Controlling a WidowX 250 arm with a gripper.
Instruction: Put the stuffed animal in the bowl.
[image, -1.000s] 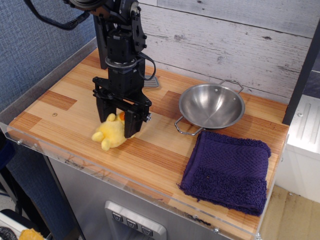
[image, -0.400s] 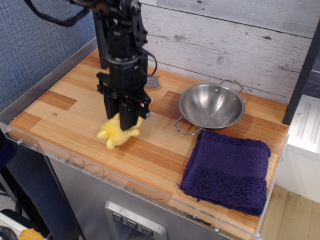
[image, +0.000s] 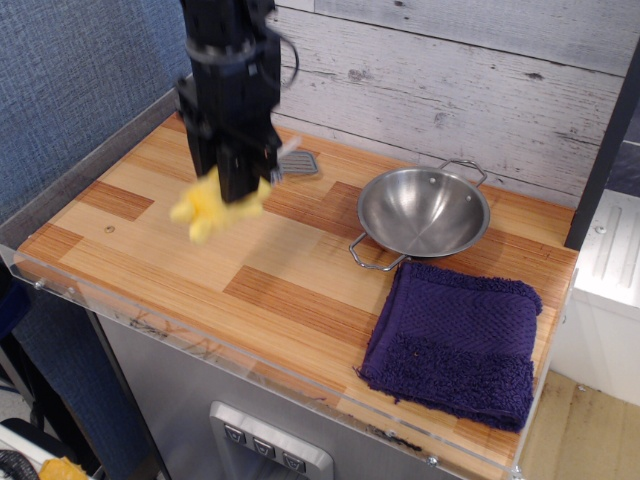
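The yellow stuffed animal (image: 209, 209) hangs in the air above the left part of the wooden table, blurred by motion. My black gripper (image: 235, 187) is shut on its upper part and points straight down. The steel bowl (image: 423, 211) sits empty on the table to the right, well apart from the plush, with its two wire handles at front left and back right.
A dark purple folded towel (image: 457, 339) lies in front of the bowl at the right front. A grey spatula head (image: 298, 163) shows behind my gripper near the wooden back wall. A raised rim (image: 95, 165) runs along the table's left edge.
My gripper shut on the stuffed animal on the table, then rose with it and drifted slightly left. The bowl and towel stayed put.
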